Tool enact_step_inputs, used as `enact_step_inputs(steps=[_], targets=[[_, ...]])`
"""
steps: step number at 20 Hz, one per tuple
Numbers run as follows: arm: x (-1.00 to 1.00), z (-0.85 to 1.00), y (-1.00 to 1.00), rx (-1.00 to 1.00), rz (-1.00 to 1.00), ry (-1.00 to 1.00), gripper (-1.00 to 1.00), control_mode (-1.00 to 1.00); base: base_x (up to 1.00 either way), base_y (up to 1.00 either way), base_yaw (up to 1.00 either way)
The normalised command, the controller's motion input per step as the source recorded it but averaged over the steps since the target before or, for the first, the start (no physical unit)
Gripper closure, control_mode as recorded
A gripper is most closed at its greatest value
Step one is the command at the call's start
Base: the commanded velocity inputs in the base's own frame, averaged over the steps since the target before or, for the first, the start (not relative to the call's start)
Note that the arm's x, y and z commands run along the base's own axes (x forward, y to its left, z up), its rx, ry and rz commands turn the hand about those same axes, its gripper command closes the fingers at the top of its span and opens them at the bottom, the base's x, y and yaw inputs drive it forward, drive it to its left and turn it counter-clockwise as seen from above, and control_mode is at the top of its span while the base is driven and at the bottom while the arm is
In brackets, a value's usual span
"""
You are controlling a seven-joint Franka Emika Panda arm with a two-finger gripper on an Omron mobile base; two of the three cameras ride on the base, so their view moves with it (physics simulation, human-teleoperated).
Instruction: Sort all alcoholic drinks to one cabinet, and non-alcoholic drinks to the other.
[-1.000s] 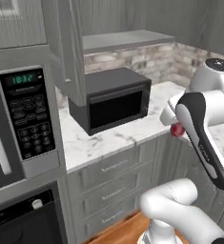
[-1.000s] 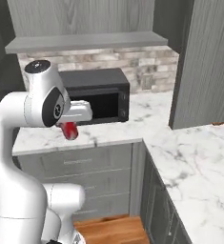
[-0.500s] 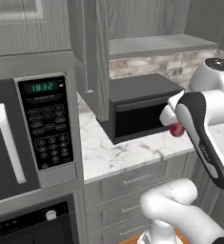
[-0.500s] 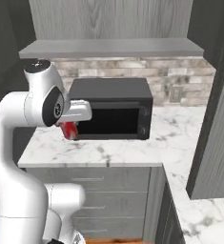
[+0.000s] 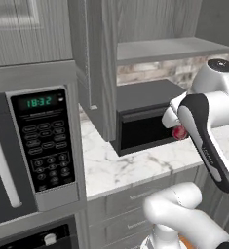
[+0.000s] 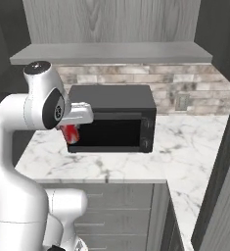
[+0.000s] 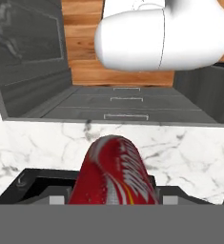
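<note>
A red soda can with white lettering (image 7: 114, 174), one of the non-alcoholic drinks, sits between my fingers. My gripper (image 7: 112, 198) is shut on it. In the left base view the can (image 5: 179, 133) hangs below my hand in front of a black countertop oven, above the marble counter. The right base view shows the can (image 6: 71, 133) at the oven's left front corner, with the gripper (image 6: 72, 130) around it. An upper cabinet (image 5: 169, 48) stands above the oven, its door (image 5: 99, 68) swung open and its shelf (image 6: 111, 53) bare.
The black countertop oven (image 6: 114, 117) stands on the marble counter (image 6: 185, 142) against a stone backsplash. A built-in microwave with a keypad (image 5: 43, 141) fills the tall unit at the left. Grey drawers (image 7: 125, 107) run under the counter. A dark tall panel (image 6: 224, 162) stands at the right.
The base has driven, so the whole scene has slid right in both base views. The arm keeps the same pose, still holding the red can.
</note>
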Motion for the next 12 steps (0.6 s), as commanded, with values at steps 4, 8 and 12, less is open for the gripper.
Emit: enact_step_inputs(steps=[4,8,12], targets=[[0.00,0.00,0.00,0.00,0.00,0.00,1.00,1.00,0.28,0.00,-0.01],[0.01,0.14,0.00,0.06,0.00,0.00,1.00,-1.00,0.03,0.00,0.00],[0.11,0.54,0.13,0.09,0.00,-0.06,1.00,-1.00,0.00,0.00,0.00]])
